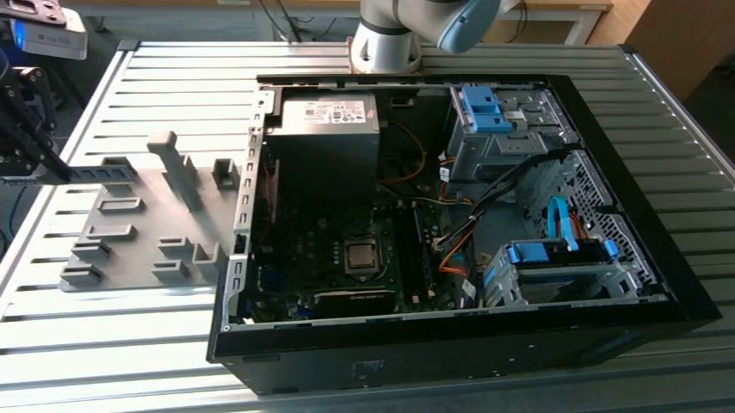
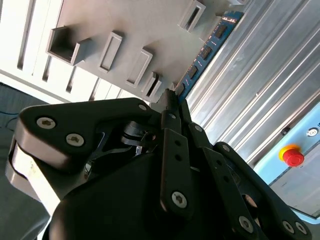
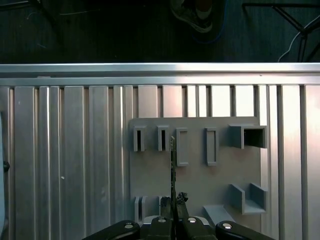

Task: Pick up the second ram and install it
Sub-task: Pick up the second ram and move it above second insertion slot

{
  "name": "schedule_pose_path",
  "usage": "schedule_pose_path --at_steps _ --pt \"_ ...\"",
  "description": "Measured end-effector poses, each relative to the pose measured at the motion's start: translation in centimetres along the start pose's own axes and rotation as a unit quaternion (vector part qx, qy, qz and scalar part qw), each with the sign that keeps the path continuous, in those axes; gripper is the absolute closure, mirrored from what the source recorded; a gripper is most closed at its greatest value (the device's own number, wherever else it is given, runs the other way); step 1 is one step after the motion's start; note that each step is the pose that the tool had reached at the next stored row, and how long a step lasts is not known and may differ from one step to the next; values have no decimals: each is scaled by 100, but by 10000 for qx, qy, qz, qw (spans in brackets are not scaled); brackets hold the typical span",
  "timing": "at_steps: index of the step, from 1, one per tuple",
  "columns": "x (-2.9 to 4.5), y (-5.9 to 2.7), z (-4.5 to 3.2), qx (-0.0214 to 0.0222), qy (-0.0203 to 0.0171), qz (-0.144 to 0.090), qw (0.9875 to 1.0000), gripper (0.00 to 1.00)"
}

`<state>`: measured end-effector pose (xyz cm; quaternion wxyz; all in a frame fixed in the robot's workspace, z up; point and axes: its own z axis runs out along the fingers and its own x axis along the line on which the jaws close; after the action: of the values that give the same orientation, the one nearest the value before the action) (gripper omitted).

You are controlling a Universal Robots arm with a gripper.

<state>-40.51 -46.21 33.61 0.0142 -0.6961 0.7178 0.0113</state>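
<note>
We see the gripper [image 3: 174, 201] clenched on the ram stick [image 3: 173, 165], which juts out from its fingertips over the grey tray [image 3: 220, 175].

second ram [image 2: 205, 51] partly behind claw [image 2: 172, 100]

The white label [image 1: 330, 110] on the power supply [image 1: 333, 151] bears unreadable print.

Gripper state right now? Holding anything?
The gripper: shut on the second ram, gripped at one end.
</note>
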Motion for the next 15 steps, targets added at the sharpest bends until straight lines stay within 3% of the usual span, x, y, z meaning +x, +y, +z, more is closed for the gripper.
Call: schedule_pose_path --at_steps 15 --pt "-6 -1 -155 0 0 0 10000 86"
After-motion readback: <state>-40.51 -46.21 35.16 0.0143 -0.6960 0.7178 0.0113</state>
